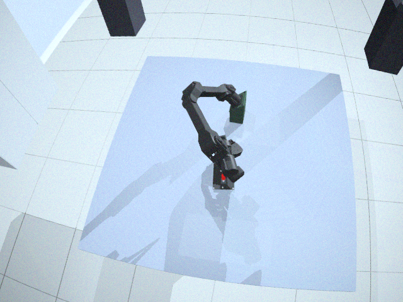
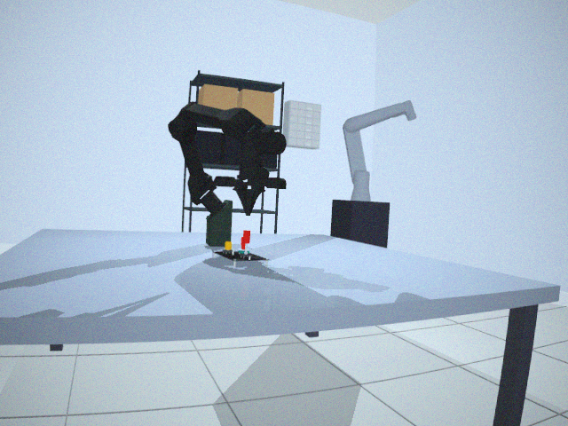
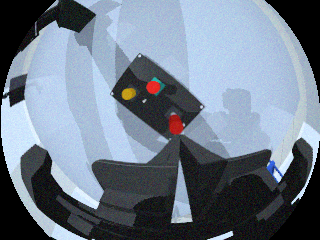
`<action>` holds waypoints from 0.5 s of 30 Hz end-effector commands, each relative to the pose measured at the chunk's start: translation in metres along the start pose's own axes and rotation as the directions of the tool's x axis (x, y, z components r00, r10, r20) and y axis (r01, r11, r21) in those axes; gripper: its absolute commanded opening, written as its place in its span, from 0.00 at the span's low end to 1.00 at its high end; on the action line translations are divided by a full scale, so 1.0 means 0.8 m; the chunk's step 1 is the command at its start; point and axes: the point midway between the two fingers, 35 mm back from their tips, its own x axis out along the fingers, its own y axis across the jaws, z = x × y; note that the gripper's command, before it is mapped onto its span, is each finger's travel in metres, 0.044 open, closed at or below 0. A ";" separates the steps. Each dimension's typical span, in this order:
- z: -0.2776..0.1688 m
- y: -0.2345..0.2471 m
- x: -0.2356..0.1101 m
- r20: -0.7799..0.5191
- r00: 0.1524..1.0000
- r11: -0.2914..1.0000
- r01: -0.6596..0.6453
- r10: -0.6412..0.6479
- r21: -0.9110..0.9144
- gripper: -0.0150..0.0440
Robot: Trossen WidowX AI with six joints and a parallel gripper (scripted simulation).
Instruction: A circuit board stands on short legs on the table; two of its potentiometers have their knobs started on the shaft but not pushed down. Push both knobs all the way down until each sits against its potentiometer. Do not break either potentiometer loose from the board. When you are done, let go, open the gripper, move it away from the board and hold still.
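A small black circuit board (image 1: 217, 183) (image 2: 254, 256) (image 3: 190, 99) stands on the table. It carries a yellow knob (image 2: 227, 245) (image 3: 128, 94) and two red knobs; one red knob (image 2: 246, 236) (image 3: 176, 124) sits high on its shaft, the other red knob (image 3: 154, 87) (image 2: 242, 244) sits lower beside a teal part. My gripper (image 2: 248, 211) (image 3: 178, 139) (image 1: 232, 173) is shut and empty. It points down and hangs above the board, its tip just over the tall red knob with a clear gap between them.
The arm's green base block (image 1: 238, 109) (image 2: 218, 227) stands on the table behind the board. Beyond the table are a shelf with cardboard boxes (image 2: 236, 101), a dark box (image 2: 359, 221) and a grey robot arm (image 2: 362, 138).
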 end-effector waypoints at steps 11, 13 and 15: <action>-0.006 -0.002 -0.007 -0.004 1.000 0.888 -0.006 0.005 -0.459 0.25; -0.007 -0.002 -0.008 -0.004 1.000 0.867 -0.007 0.006 -0.499 0.25; -0.007 -0.002 -0.008 -0.004 1.000 0.864 -0.007 0.006 -0.503 0.25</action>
